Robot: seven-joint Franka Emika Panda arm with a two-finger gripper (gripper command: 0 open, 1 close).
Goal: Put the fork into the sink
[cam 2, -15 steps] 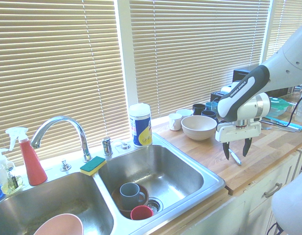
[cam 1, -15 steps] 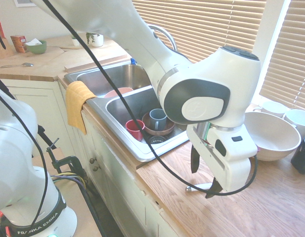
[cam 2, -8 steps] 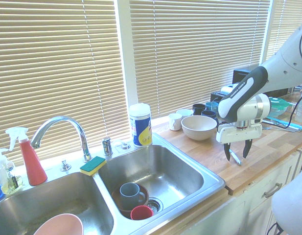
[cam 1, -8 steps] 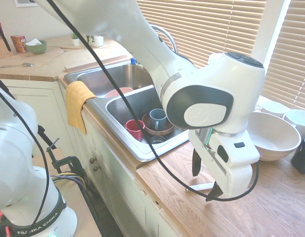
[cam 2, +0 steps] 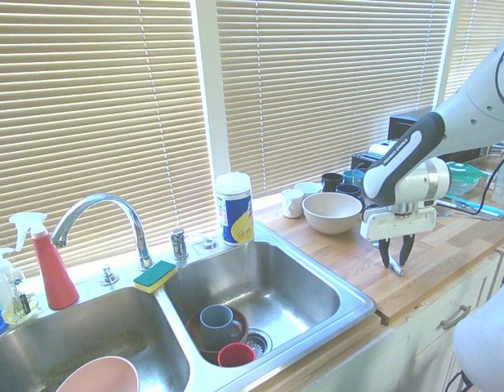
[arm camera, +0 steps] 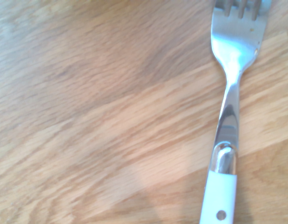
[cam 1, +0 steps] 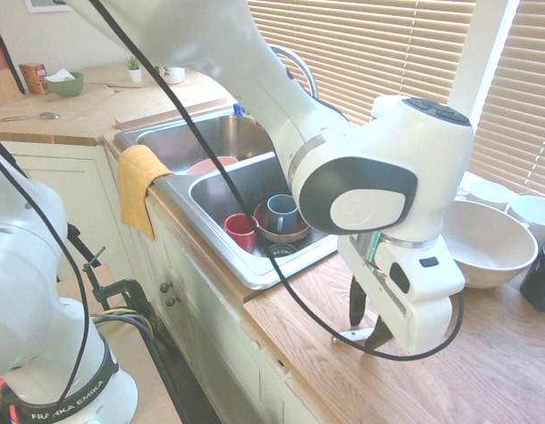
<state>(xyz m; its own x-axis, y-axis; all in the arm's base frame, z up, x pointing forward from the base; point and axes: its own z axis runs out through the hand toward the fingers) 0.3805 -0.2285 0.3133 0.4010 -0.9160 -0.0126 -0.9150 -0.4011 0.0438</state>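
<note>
Pincer [cam 2: 395,256] fingers have drawn nearer to each other since the earlier frames, where they stood wide; a narrower gap now remains between them. The arm holds nearly the same place as half a second ago, and the fork [arm camera: 227,121] has not visibly moved. The fork lies on the bench [cam 1: 290,340], near the front edge and to the side of the sink [cam 2: 362,304], outside its basins. Its white handle runs between the pincer's two dark fingertips, low over the wood; whether either one touches it, I cannot tell. In the first exterior view the pincer's body and one finger cover much of the fork, leaving mainly the handle's end. The wrist view shows the tines and the handle both cut off by the picture's borders, and the wood is slightly blurred.
</note>
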